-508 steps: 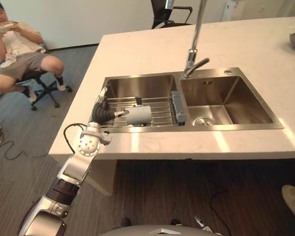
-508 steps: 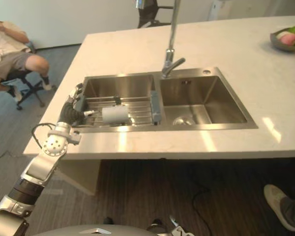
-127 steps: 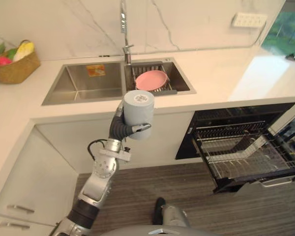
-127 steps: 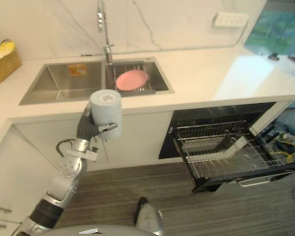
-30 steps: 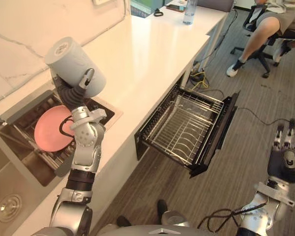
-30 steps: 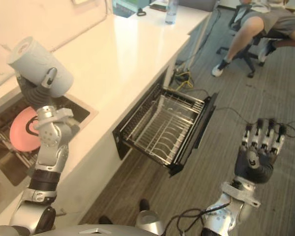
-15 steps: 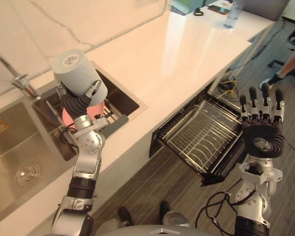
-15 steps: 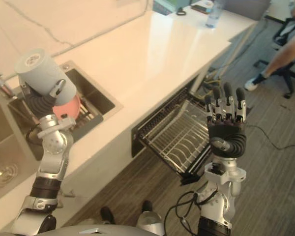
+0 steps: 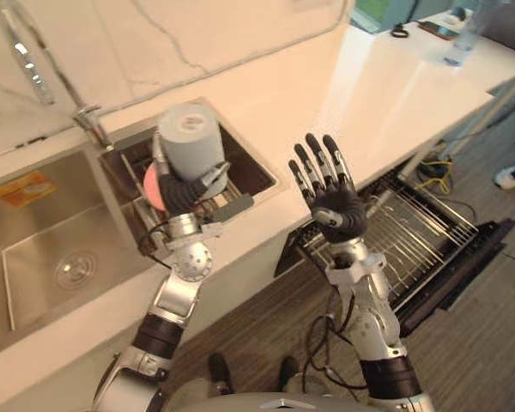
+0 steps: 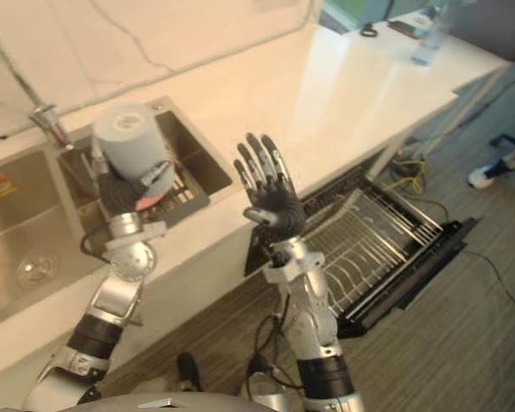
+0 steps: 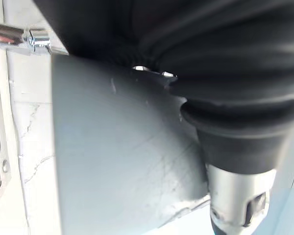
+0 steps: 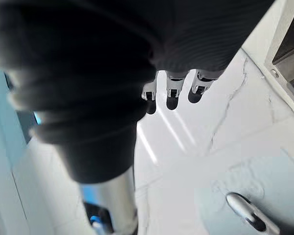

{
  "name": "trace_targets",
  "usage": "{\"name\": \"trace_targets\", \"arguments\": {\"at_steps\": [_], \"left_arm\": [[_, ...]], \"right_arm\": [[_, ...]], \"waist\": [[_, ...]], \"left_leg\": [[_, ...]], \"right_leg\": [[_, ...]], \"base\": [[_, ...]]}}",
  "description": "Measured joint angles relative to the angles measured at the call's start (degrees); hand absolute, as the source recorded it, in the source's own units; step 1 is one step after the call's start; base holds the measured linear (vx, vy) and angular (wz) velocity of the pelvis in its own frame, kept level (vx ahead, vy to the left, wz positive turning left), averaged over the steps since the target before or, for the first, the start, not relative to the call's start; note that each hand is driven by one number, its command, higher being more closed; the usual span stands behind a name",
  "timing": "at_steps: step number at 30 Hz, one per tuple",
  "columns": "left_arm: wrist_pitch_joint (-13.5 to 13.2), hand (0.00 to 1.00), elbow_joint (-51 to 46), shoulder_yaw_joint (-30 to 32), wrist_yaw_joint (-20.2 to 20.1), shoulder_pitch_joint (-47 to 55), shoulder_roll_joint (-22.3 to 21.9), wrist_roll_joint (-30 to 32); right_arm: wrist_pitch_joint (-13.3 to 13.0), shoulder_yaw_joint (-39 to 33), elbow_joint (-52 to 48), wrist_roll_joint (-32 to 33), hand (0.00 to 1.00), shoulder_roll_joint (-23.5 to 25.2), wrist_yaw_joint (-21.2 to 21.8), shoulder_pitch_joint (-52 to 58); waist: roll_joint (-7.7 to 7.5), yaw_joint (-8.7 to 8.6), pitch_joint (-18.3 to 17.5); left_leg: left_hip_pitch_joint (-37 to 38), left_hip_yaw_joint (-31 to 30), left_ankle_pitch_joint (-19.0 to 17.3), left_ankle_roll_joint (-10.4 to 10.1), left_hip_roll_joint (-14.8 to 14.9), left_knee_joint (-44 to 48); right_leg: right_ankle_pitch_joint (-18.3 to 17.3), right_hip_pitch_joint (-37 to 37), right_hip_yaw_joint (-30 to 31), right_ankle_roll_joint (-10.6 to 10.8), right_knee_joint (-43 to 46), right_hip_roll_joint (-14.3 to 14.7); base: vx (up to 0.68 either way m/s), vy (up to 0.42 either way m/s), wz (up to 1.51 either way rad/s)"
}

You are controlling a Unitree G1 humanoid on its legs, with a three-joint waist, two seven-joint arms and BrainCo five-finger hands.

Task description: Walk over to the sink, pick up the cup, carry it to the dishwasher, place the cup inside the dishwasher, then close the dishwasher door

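A pale grey cup point(image 9: 189, 142) stands bottom-up in my left hand point(image 9: 184, 190), raised over the counter edge by the sink. Dark-covered fingers and the thumb are curled round its lower part, and its grey wall point(image 11: 117, 156) lies right against the hand point(image 11: 225, 73) in the left wrist view. My right hand point(image 9: 330, 193) is held up in the middle, palm towards me, fingers straight and spread, holding nothing. Its fingertips point(image 12: 171, 95) stick out straight in the right wrist view. The dishwasher point(image 9: 472, 266) stands open low on the right, with its wire rack point(image 9: 412, 236) pulled out.
A double steel sink point(image 9: 51, 253) with a tall faucet point(image 9: 34, 77) lies at the left. A pink plate point(image 9: 153, 190) rests on its rack behind the cup. A water bottle point(image 10: 425, 43) stands far off on the white counter point(image 9: 369, 94). A person's shoe point(image 10: 483, 177) is on the floor at the right.
The camera has swung, shifting the whole scene. My right hand has come from the right side to the middle, still raised and spread. The left hand keeps hold of the cup.
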Motion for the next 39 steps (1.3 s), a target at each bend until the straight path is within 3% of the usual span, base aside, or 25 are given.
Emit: {"name": "trace_targets", "arguments": {"at_steps": [4, 9, 13, 18, 21, 22, 28, 34, 39], "left_arm": [[2.5, 1.00, -0.1, -0.7, 2.4, -0.2, 0.4, 3.2], [4.2, 1.00, 0.0, -4.1, 3.6, -2.3, -0.7, 4.4], [4.2, 1.00, 0.9, -4.3, 4.5, -3.3, -1.2, 5.5], [4.5, 1.00, 4.1, -5.9, 4.5, -3.4, -1.3, 6.2], [4.7, 1.00, 4.3, -6.1, 4.6, -3.4, -1.4, 6.4], [5.0, 1.00, 6.3, -8.2, 5.6, -3.1, -1.2, 6.4], [5.0, 1.00, 6.2, -8.1, 5.1, -3.1, -1.2, 6.4], [6.2, 1.00, 3.9, -7.7, 0.8, -3.5, -1.1, 1.2], [7.1, 1.00, 4.0, -6.6, 0.8, -3.6, 0.3, -0.3]], "right_arm": [[5.5, 3.2, 5.3, -2.3, 0.00, -2.4, -8.8, -11.9], [10.6, 10.2, 9.0, -4.5, 0.00, -1.2, -17.3, -20.1], [12.3, 10.6, 9.4, -4.5, 0.00, -1.3, -21.7, -21.6], [14.8, 10.7, 10.2, -4.3, 0.00, -1.2, -23.3, -23.5], [15.3, 10.7, 10.6, -4.1, 0.00, -1.2, -23.4, -23.6], [15.2, 10.7, 10.3, -2.2, 0.00, -0.8, -22.9, -25.8], [14.7, 10.7, 10.3, -2.1, 0.00, -0.8, -22.8, -25.1], [11.3, 7.7, 10.3, -0.7, 0.00, -1.4, -19.5, -17.3], [7.5, 5.4, 6.3, 2.4, 0.00, -2.4, -15.4, -13.1]], "waist": [[-0.24, 0.96, -0.5], [-0.34, 2.46, -0.7], [-0.49, 3.29, -1.7], [-0.80, 3.46, -2.6], [-0.80, 3.56, -2.6], [-1.49, 4.23, -4.5], [-1.45, 3.98, -4.7], [-1.30, 3.45, -4.7], [-1.17, 2.68, -4.7]], "left_leg": [[0.1, -0.1, 0.4, 0.2, -0.1, -0.1], [0.3, -0.4, 1.2, 0.1, 0.0, -0.9], [0.3, -0.8, 1.4, 0.2, 0.0, -0.9], [0.3, -1.0, 1.9, 0.3, 0.0, -1.0], [0.3, -1.0, 2.1, 0.3, 0.0, -1.0], [-0.1, -1.8, 2.3, -0.3, 0.2, -1.0], [-0.1, -1.8, 2.3, -0.3, 0.1, -1.1], [-0.9, -1.9, 2.4, -0.1, -0.3, -1.5], [-1.0, -2.6, 2.3, 0.1, -0.8, -1.5]], "right_leg": [[0.3, 0.1, 0.0, -0.1, -0.1, 0.0], [0.5, 0.0, -0.1, -0.3, -0.3, 0.2], [0.5, 0.3, -0.7, -0.3, 0.0, 0.2], [0.7, 0.4, -1.3, -0.5, -0.2, 0.2], [0.8, 0.4, -1.4, -0.6, -0.4, 0.2], [1.1, 0.2, -1.5, -0.9, -0.4, 0.4], [1.2, 0.0, -1.3, -0.9, 0.0, 0.3], [-0.9, -2.9, 1.0, -0.9, 4.7, -0.5], [-3.2, -4.6, 3.9, -0.4, 8.2, -0.9]], "base": [[-0.04, 0.010, 0.03], [-0.01, -0.003, 0.02], [-0.01, -0.003, 0.06], [-0.03, -0.003, 0.02], [-0.06, -0.007, 0.00], [0.00, 0.000, 0.00], [0.00, 0.000, 0.00], [-0.01, 0.019, -0.02], [0.00, 0.009, 0.02]]}}
